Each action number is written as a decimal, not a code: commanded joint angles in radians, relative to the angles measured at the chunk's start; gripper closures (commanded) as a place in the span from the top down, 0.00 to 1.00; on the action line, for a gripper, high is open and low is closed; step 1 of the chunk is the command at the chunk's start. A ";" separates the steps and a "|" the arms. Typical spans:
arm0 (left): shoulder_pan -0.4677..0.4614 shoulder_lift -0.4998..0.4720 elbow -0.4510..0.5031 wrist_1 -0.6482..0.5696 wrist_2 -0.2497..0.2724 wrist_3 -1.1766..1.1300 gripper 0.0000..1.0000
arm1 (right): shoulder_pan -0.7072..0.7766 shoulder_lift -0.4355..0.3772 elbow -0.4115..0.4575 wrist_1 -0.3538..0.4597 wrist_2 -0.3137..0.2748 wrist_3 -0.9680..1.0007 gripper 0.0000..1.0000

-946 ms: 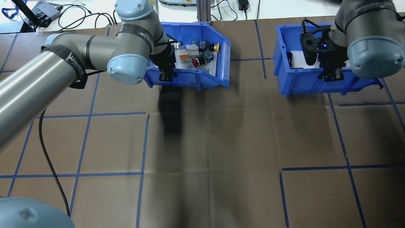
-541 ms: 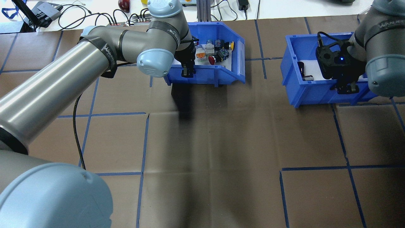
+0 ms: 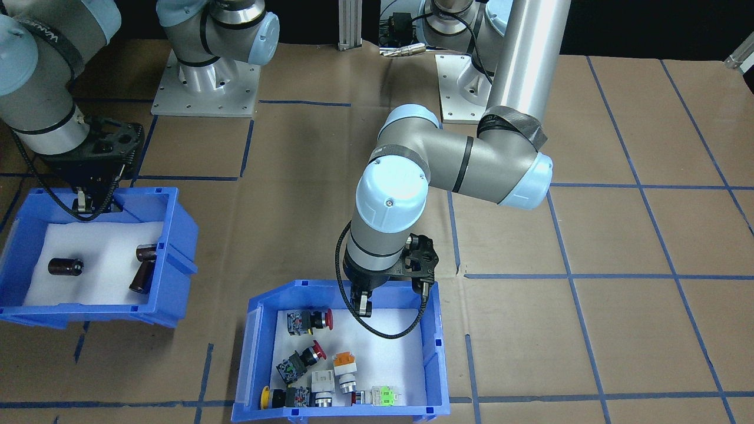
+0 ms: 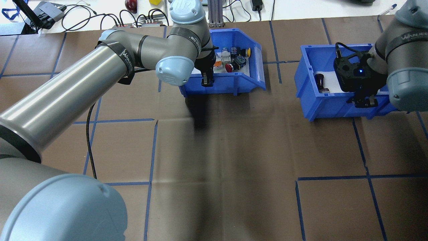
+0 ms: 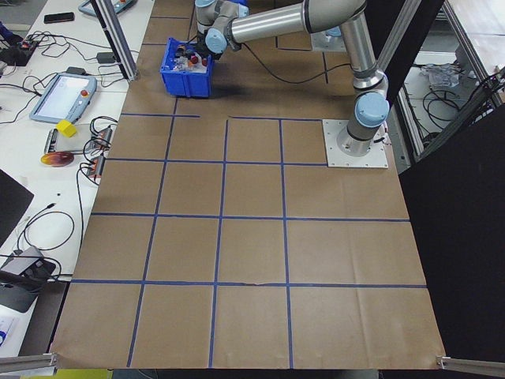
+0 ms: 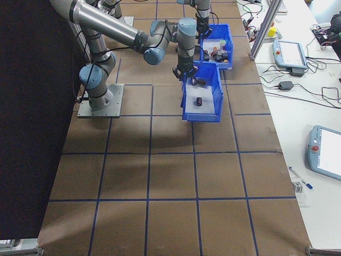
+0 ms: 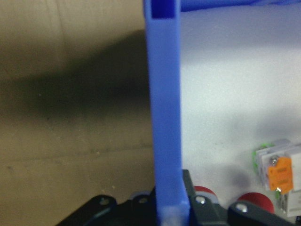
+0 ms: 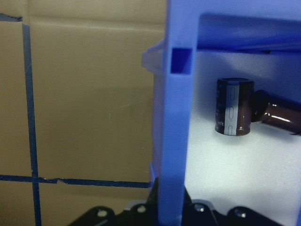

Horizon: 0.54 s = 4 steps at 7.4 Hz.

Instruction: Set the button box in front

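Over at the far edge of the brown paper-covered table (image 4: 234,150), away from the robot bases, sits the button box (image 4: 254,72), a blue bin with a white liner and a handful of push-button switches (image 3: 312,359) inside: red, orange, yellow and green caps. The left gripper (image 4: 207,79) is pinching the box's wall on the robot's side, 1 finger inside and 1 outside; the wrist view shows the blue wall (image 7: 163,117) running straight up between the jaws. The front-facing view has the same gripper (image 3: 360,306) sitting on that rim.

To the right of the button box, with a strip of bare table between them, is a second blue bin (image 4: 311,100) with 3 dark cylinders (image 3: 65,267) on its liner. The right gripper (image 4: 363,100) is clamped on that bin's robot-side wall the same way, wall (image 8: 174,141) between the jaws.

Past the button box there's a white bench (image 4: 301,8) with cables on it.
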<state>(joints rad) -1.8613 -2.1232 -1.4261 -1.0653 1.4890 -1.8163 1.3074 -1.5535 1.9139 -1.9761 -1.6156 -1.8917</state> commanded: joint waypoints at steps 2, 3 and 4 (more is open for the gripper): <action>-0.006 0.011 -0.020 -0.012 0.004 -0.021 0.37 | 0.001 -0.031 0.027 0.000 0.000 -0.003 0.12; -0.006 0.014 -0.024 -0.016 0.008 -0.020 0.99 | 0.001 -0.046 0.031 0.000 0.000 -0.003 0.12; -0.009 0.020 -0.027 -0.018 0.001 -0.021 0.99 | 0.001 -0.059 0.042 0.000 0.000 -0.004 0.12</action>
<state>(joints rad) -1.8676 -2.1092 -1.4478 -1.0796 1.4935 -1.8369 1.3084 -1.5959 1.9446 -1.9757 -1.6152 -1.8945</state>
